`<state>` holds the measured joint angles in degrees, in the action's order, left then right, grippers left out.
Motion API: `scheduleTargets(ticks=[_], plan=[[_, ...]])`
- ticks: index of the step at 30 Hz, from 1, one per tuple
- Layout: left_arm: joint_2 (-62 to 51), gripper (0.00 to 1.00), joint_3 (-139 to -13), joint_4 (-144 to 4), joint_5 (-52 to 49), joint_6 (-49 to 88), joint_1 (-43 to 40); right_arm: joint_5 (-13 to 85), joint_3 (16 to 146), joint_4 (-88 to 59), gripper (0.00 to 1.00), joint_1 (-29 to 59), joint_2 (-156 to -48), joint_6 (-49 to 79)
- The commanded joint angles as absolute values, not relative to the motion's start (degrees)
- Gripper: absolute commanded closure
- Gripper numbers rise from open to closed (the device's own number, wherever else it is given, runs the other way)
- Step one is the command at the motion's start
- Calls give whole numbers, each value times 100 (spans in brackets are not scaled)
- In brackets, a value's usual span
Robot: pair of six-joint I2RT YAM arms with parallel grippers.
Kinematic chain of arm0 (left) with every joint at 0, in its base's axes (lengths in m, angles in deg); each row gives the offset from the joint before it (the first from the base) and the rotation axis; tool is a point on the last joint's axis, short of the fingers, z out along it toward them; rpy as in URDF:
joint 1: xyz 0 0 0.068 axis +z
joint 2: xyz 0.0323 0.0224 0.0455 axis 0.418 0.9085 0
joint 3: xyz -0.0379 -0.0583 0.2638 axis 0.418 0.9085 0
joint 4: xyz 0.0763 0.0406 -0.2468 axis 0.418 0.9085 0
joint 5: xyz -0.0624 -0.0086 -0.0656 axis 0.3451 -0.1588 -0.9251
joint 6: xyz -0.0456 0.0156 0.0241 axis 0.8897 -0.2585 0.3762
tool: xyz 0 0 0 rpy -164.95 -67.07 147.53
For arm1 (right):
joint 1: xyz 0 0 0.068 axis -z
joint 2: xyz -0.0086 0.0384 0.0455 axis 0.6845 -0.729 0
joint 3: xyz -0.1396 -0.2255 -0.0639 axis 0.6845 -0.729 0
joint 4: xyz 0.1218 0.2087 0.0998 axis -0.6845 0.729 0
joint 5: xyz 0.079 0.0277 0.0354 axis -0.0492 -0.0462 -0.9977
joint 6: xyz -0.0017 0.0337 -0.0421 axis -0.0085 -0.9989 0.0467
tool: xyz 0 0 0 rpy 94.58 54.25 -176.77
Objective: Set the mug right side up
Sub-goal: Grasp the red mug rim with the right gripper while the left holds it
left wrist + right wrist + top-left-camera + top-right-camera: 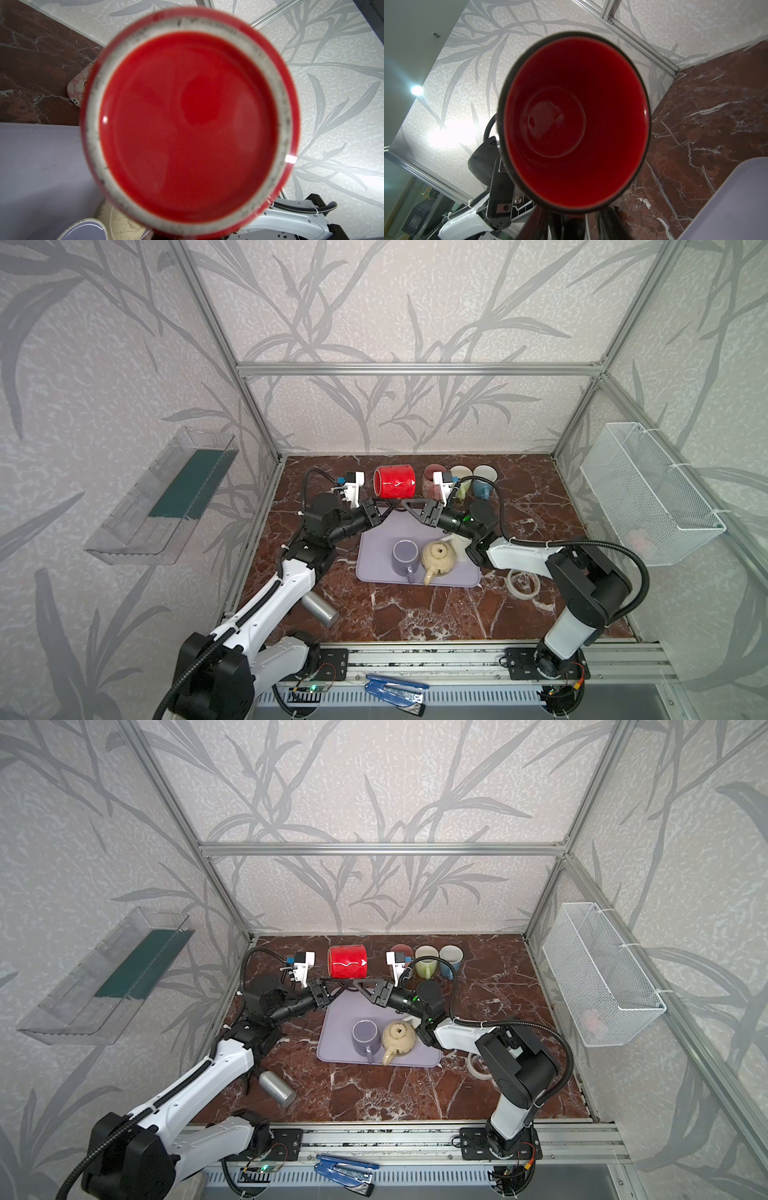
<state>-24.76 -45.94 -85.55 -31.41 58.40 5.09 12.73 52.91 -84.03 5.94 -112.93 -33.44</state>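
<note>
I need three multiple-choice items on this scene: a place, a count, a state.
1. The beige ceramic teapot stands on: A a lilac rectangular mat; B a wooden stool; C a cardboard box.
2. Cups standing in the back row: A one; B three; C five.
3. The glossy red mug is: A upright; B upside down; C on its side.
1A, beside the purple mug. 2B, pink patterned cup, green cup, blue cup. 3C, the left wrist view faces its base, the right its mouth.
</note>
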Motion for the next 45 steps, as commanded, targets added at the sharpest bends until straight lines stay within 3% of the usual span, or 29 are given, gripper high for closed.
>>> scheduleTargets(ticks=[1,6,13,25,34,40,45], plan=[[-2626,100,-4624,-9226,-3351,5879,521,1256,5536,-8891,66,566,-11425,-3552],[-2594,100,-4613,-9217,-3363,5860,520,1259,5640,-8901,76,567,-11506,-3602],[-2512,100,-4566,-9219,-3370,5824,520,1232,5709,-8945,99,570,-11591,-3679],[-2438,99,-4490,-9012,-3294,5722,622,1228,5556,-8960,100,633,-11547,-3666],[-2428,77,-4387,-9018,-3291,5799,763,1242,5404,-9037,100,667,-11562,-3684],[-2492,68,-4389,-8857,-3247,5703,799,1249,5310,-9086,100,704,-11537,-3692],[-2595,53,-4377,-8617,-3145,5556,821,1241,5246,-9074,100,729,-11509,-3692]])
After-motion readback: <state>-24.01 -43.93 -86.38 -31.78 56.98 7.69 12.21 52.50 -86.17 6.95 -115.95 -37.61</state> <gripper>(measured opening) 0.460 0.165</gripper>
